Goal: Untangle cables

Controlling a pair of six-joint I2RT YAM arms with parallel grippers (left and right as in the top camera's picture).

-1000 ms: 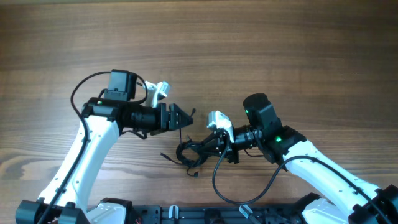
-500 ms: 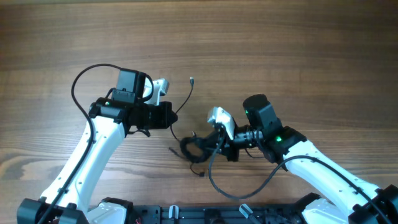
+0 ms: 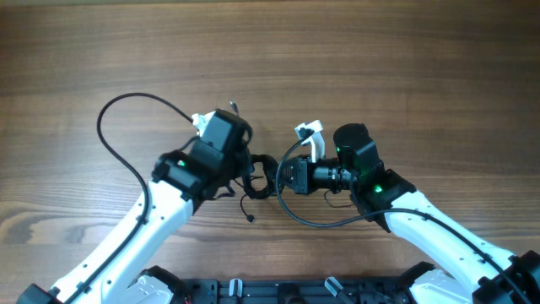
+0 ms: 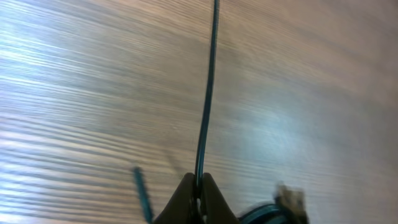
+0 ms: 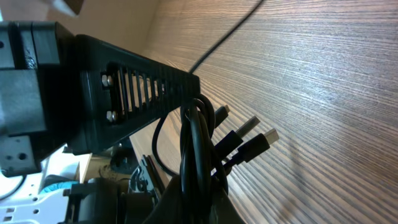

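Observation:
The cables (image 3: 262,176) are a small black bunch between my two grippers near the table's middle. My left gripper (image 3: 246,166) is shut on one thin cord (image 4: 207,99). That cord runs straight up from the fingertips (image 4: 186,190) in the left wrist view. A loose cord end (image 4: 142,190) hangs in the air beside them. My right gripper (image 5: 198,180) is shut on the looped bunch (image 5: 198,140). Several plug ends (image 5: 256,138) stick out to its right. In the overhead view the right gripper (image 3: 282,175) almost meets the left one. One cord end (image 3: 251,218) trails toward the front.
The left arm's thick wire (image 3: 114,135) arcs out to the left. The right arm's wire (image 3: 314,221) loops in front of its wrist. A black rail (image 3: 253,291) runs along the front edge. The left gripper's black body (image 5: 124,93) fills the right wrist view's left side.
My left gripper has shut on one cord and turned its wrist, up against the bunch. The right gripper has turned its wrist and shifted slightly back, still holding the bunch.

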